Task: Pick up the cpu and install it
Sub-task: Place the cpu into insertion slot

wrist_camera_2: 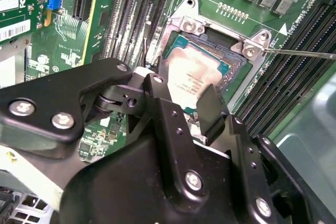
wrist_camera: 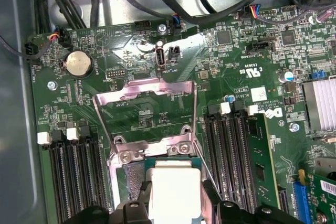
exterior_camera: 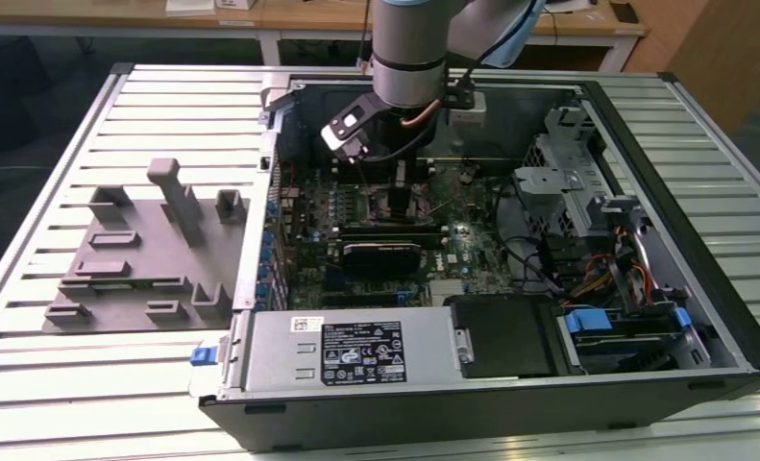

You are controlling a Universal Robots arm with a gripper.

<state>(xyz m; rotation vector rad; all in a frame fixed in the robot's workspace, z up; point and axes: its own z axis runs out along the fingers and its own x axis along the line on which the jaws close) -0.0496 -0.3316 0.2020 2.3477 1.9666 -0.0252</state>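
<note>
In the upper centre of the exterior view, inside the open computer case (exterior_camera: 482, 413), the gripper (wrist_camera_2: 184, 86) is clenched on the cpu (wrist_camera_2: 191, 72), its fingers against two opposite edges. The cpu is held above the socket (wrist_camera_2: 191, 24) on the motherboard (wrist_camera: 236, 51), with the metal load plate (wrist_camera: 147, 98) swung open.

Silvery-grey cylindrical arm (exterior_camera: 408, 48), black joint band (exterior_camera: 409, 65), pale blue cap (exterior_camera: 518, 34), copper-coloured cable (exterior_camera: 421, 115) at wrist, matte black gripper (wrist_camera_2: 184, 95), rounded linkage plates (wrist_camera_2: 63, 103), silver screw heads (wrist_camera_2: 193, 180)

Illegible print on the black label (exterior_camera: 363, 353) and green motherboard (wrist_camera: 121, 45); nothing readable
</note>
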